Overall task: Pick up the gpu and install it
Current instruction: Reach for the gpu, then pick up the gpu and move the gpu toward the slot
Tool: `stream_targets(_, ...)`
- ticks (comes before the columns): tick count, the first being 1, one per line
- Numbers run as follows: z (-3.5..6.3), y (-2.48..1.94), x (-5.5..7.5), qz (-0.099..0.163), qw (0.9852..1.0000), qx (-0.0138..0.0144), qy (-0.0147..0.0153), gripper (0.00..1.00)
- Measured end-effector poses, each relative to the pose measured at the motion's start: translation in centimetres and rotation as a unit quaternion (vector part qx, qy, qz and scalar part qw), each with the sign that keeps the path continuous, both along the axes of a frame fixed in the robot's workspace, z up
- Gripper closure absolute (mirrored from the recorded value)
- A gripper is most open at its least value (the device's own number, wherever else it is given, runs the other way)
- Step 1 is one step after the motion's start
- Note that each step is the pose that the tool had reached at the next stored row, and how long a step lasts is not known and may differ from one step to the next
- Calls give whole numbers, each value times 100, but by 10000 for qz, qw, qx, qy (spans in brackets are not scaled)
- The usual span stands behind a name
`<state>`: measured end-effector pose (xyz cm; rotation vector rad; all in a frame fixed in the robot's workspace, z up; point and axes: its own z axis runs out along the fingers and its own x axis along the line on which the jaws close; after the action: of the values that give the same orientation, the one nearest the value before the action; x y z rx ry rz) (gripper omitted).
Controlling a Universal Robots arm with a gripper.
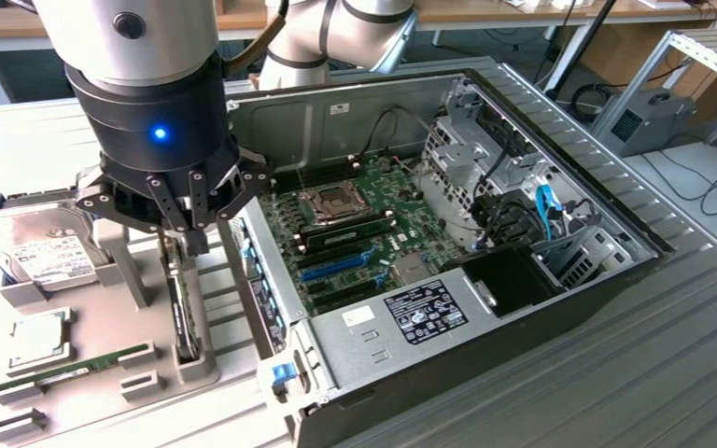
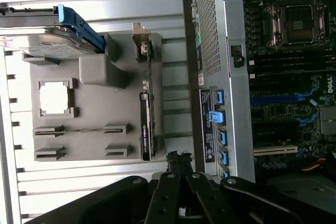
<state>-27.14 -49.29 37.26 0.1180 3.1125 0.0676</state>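
The gpu (image 1: 182, 313) stands edge-on, dark and thin, in a slot of the grey parts holder (image 1: 109, 308) beside the open computer case. In the wrist view the gpu (image 2: 146, 129) appears as a narrow dark card with its metal bracket end (image 2: 142, 45) toward the hard drive. My gripper (image 1: 194, 235) hangs just above the card's upper end, fingers shut together with nothing between them. In the wrist view the closed fingertips (image 2: 178, 157) sit a little to the side of the card, apart from it.
The open case (image 1: 458, 308) lies to the exterior view's right, with the motherboard (image 1: 358, 224) and its blue slots (image 1: 333, 266) exposed. On the holder are a hard drive (image 1: 37, 250), a CPU (image 1: 37, 338) and a RAM stick (image 1: 78, 366). The case wall (image 2: 215, 51) runs close beside the holder.
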Motion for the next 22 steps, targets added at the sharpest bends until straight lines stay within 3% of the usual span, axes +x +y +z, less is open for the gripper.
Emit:
stream_targets(7, 0, 0, 0, 0, 10000, 0, 0, 89)
stream_targets(13, 0, 0, 0, 0, 10000, 0, 0, 58)
stream_targets(22, -12, 0, -20, 0, 10000, 0, 0, 58)
